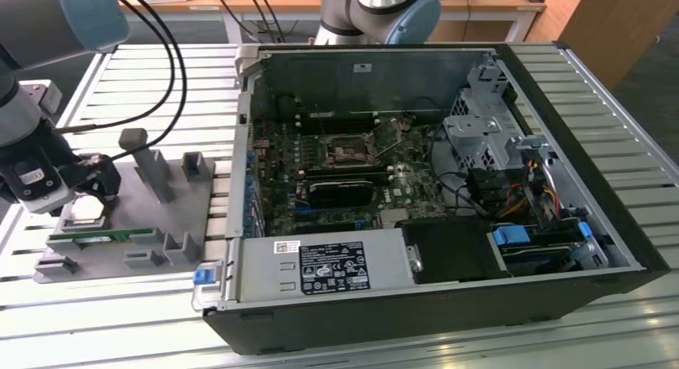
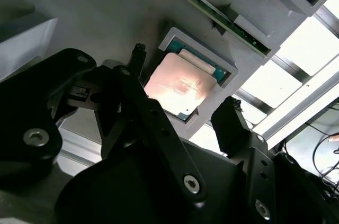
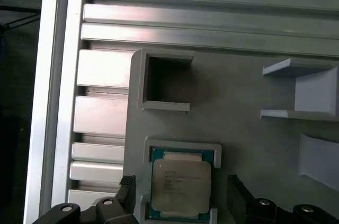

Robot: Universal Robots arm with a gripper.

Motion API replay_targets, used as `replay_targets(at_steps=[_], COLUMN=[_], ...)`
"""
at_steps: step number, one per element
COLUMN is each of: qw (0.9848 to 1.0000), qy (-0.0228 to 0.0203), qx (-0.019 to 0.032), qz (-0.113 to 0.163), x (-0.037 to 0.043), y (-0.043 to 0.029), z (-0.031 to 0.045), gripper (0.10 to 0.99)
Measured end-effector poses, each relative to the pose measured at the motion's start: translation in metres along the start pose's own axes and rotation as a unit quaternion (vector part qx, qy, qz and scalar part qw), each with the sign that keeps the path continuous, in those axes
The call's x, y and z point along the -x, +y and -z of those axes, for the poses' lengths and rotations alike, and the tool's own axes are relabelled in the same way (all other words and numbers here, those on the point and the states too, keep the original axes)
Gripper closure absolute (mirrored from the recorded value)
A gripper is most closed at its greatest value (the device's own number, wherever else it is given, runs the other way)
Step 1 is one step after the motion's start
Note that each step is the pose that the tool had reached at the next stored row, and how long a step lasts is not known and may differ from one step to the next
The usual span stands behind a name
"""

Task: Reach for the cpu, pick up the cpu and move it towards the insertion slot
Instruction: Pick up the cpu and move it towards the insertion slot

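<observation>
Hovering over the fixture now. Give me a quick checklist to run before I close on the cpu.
1. The cpu sits flat in its gray holder: ok.
2. The gripper is open, one finger at each side of the cpu: ok.
3. The fingers stand apart from the cpu's edges, with gaps in the first wrist view: ok.
4. The memory stick lies beside the holder, apart from the fingers: ok.
5. The insertion slot in the open computer case is free of obstruction: cannot tell.
</observation>
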State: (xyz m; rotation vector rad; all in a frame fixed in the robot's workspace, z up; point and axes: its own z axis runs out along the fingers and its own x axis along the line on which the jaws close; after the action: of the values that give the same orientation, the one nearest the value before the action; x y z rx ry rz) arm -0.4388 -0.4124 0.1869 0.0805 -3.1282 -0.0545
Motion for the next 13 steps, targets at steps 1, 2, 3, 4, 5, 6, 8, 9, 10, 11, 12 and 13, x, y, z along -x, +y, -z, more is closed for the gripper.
replay_targets(at_steps=[1, 2, 3, 4, 5, 6, 8, 9, 10, 11, 12, 13], qw=[1.0000, 1.0000, 1.0000, 1.0000, 1.0000, 1.0000, 1.0000, 1.0000, 1.0000, 1.0000, 1.0000, 1.0000], qy=[0.0000, 0.0001, 0.0000, -0.0001, 0.0000, 0.0001, 0.0001, 0.0001, 0.0000, 0.0000, 0.0000, 0.0000], qx=[0.0000, 0.0000, 0.0000, 0.0000, 0.0000, -0.0001, -0.0002, -0.0001, -0.0001, -0.0001, -0.0001, -0.0001], qz=[0.000, 0.000, 0.000, 0.000, 0.000, 0.000, 0.000, 0.000, 0.000, 0.000, 0.000, 0.000], x=[0.0000, 0.0000, 0.0000, 0.0001, 0.0001, 0.0001, 0.0001, 0.0000, 0.0000, 0.0000, 0.0000, 0.0000], y=[0.0002, 0.0006, 0.0011, 0.0013, 0.0013, 0.0013, 0.0014, 0.0014, 0.0014, 0.0014, 0.0014, 0.0014], z=[-0.0006, -0.0008, -0.0011, -0.0013, -0.0013, -0.0013, -0.0018, -0.0021, -0.0025, -0.0028, -0.0031, -0.0034], gripper=[0.310, 0.310, 0.325, 0.396, 0.396, 0.396, 0.396, 0.396, 0.396, 0.408, 0.408, 0.408])
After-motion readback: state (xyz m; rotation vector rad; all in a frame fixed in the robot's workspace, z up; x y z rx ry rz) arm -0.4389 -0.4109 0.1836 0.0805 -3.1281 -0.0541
